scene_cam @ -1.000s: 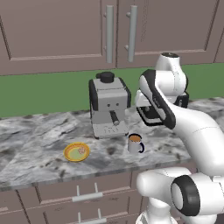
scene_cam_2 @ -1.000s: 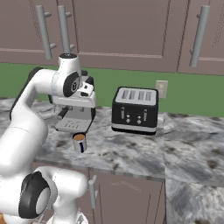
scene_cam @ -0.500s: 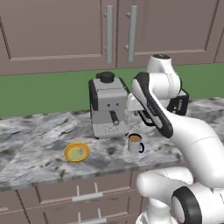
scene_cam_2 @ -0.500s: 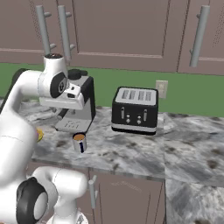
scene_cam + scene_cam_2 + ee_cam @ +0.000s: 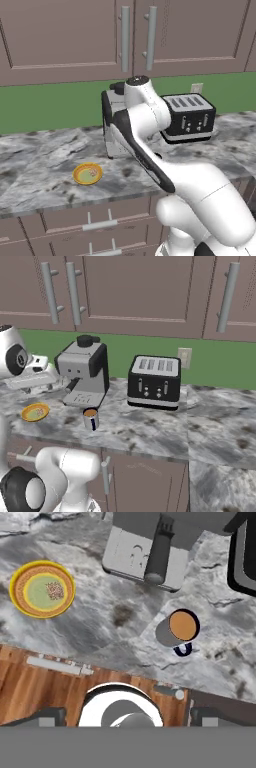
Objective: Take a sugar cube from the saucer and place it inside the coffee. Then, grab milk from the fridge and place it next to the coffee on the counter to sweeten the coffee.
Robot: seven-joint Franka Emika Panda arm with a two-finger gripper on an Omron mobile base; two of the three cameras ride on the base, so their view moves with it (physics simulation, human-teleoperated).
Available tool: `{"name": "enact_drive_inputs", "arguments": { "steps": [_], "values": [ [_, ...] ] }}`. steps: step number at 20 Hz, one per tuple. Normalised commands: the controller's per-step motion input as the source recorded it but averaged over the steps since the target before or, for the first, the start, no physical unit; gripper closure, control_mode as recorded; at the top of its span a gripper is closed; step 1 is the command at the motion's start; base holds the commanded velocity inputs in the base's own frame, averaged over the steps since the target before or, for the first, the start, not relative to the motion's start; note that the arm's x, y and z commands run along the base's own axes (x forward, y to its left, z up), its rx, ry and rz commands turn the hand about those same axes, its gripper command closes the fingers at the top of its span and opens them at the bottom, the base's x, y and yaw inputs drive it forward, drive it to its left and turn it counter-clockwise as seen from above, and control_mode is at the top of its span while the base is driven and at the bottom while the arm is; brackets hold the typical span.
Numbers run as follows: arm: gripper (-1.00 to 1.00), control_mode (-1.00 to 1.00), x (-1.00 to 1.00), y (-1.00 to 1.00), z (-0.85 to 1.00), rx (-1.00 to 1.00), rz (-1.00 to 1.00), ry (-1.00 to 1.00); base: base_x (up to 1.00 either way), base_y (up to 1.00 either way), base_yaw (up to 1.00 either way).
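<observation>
The hand view looks straight down on the counter. The yellow-orange saucer lies at the upper left with the speckled sugar cube on its greenish centre. The coffee mug, blue handle towards the counter edge, stands right of centre. My gripper hangs high above the counter's front edge, open and holding nothing, its dark fingertips wide apart. In the right base view the mug stands in front of the espresso machine and the saucer lies to its left. My arm hides the mug in the left base view; the saucer shows there.
The grey espresso machine stands behind the mug, its spout just beyond it. A black toaster sits to the right by the green wall. Brown drawers with silver handles run under the counter, with wall cupboards above.
My arm has swung left and come down: it now crosses the espresso machine and covers the mug in the left base view, uncovering the toaster. Saucer and mug have not moved.
</observation>
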Motion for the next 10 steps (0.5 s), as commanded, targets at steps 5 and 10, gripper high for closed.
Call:
{"name": "enact_drive_inputs", "arguments": {
  "steps": [5, 10],
  "values": [
    [-1.00, -1.00, -0.25, 1.00, -0.33, -0.22, 0.14, 0.05, 0.00, 0.00, 0.00],
    [-1.00, -1.00, -0.03, 0.90, -0.50, -0.05, 0.09, 0.18, 0.00, 0.00, 0.00]
  ]
}}
